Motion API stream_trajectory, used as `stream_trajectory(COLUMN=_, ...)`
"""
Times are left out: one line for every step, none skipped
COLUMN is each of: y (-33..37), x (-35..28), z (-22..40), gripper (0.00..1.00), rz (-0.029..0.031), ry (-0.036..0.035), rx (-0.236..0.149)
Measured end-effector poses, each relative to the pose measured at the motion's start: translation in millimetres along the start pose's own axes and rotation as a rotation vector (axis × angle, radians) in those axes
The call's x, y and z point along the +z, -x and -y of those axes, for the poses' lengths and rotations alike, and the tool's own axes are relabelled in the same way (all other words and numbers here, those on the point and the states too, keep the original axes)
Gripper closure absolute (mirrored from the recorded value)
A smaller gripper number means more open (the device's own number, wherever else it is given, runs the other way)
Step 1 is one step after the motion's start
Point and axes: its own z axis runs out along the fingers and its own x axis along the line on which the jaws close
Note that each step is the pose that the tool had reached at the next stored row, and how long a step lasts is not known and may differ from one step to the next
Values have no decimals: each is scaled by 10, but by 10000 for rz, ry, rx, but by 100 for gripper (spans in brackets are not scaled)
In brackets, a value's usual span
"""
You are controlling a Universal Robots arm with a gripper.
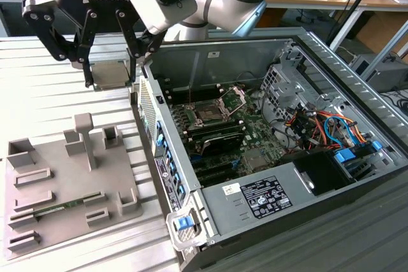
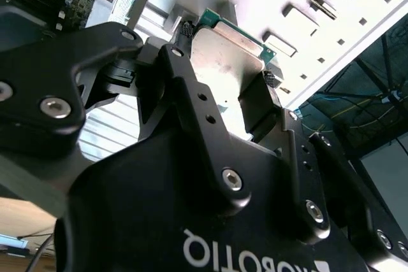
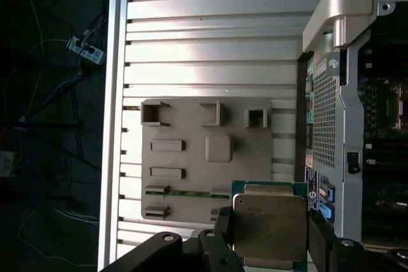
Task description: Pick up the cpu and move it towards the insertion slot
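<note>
The claw [image 1: 111,71] is gripping the cpu [image 1: 109,76] flat between its two black fingers [image 1: 86,62], holding it in the air over the slatted aluminium table [image 1: 38,97], just outside the open computer case [image 1: 338,68]. The insertion slot [image 1: 207,114] is sitting on the motherboard [image 1: 255,139] inside the case, bracket raised, well apart from the chip. In the first wrist view, a grey fixture tray [image 3: 191,125] is carrying a green memory stick [image 3: 191,193].
</note>
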Motion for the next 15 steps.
stream_trajectory(y=20, x=0, z=1, gripper=45, rz=-1, ry=0, rx=0)
stream_trajectory(y=32, x=0, z=1, gripper=45, rz=-3, ry=0, rx=0)
stream_trajectory(y=47, x=0, z=2, gripper=45, rz=-4, ry=0, rx=0)
stream_trajectory(y=83, x=-1, z=3, gripper=45, rz=-8, ry=1, rx=1)
stream_trajectory(y=108, x=-1, z=5, gripper=45, rz=-10, ry=0, rx=1)
stream_trajectory(y=127, x=-1, z=6, gripper=45, rz=-12, ry=1, rx=1)
stream_trajectory(y=142, x=-1, z=6, gripper=45, rz=-13, ry=1, rx=1)
stream_trajectory(y=154, x=-2, z=6, gripper=45, rz=-14, ry=1, rx=2)
stream_trajectory(y=172, x=-2, z=7, gripper=45, rz=-16, ry=1, rx=1)
stream_trajectory(y=187, x=-2, z=8, gripper=45, rz=-18, ry=1, rx=1)
stream_trajectory(y=205, x=-2, z=9, gripper=45, rz=-20, ry=1, rx=1)
stream_trajectory(y=219, x=-2, z=10, gripper=45, rz=-22, ry=1, rx=1)
stream_trajectory(y=243, x=-2, z=11, gripper=45, rz=-24, ry=1, rx=1)
stream_trajectory(y=272, x=-3, z=12, gripper=45, rz=-27, ry=1, rx=1)
stream_trajectory(y=300, x=-3, z=13, gripper=45, rz=-30, ry=1, rx=2)
